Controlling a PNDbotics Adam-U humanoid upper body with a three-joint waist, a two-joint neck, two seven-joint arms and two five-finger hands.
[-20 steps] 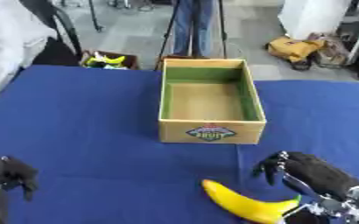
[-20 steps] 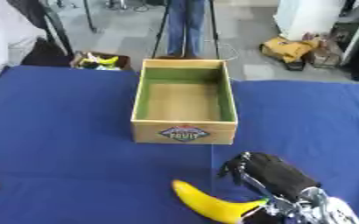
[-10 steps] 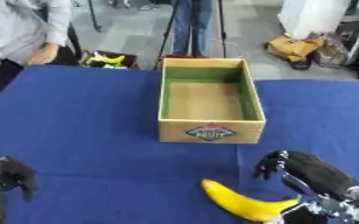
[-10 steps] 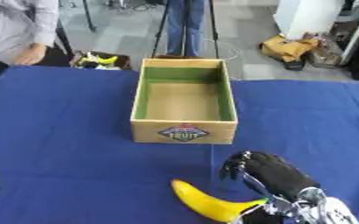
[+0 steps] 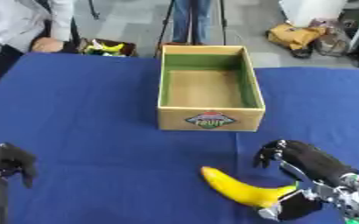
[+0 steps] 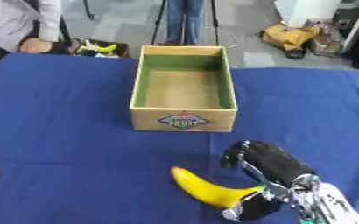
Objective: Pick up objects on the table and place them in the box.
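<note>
The table [image 5: 83,113], under a blue cloth, fills nearly the whole view. On it, up toward 12 o'clock from the middle, stands the box [image 5: 210,119], open-topped, green inside, its floor bare, with a fruit label on the near wall. At 5 o'clock is the right hand [image 5: 305,173], black, with its fingers [image 5: 271,151] curled over and pointing toward the box while the thumb sits lower, by the stem end of the banana [image 5: 240,189]; the fruit's green tip lies in the gap between them, so the hand is open around that end, not yet closed on it. The left hand [image 5: 6,162] is at 8 o'clock by the table's edge, fingers curled and holding nothing. The banana lies on the cloth at 5 o'clock, well short of the box, its free end pointing to 10 o'clock. It should be light and fairly stiff, with smooth skin that may slide between hard fingers, and soft enough to bruise if squeezed. A hold at one end leaves the long body free to swing or droop; taking it nearer the middle of the curve would likely carry it steadier to the box.
</note>
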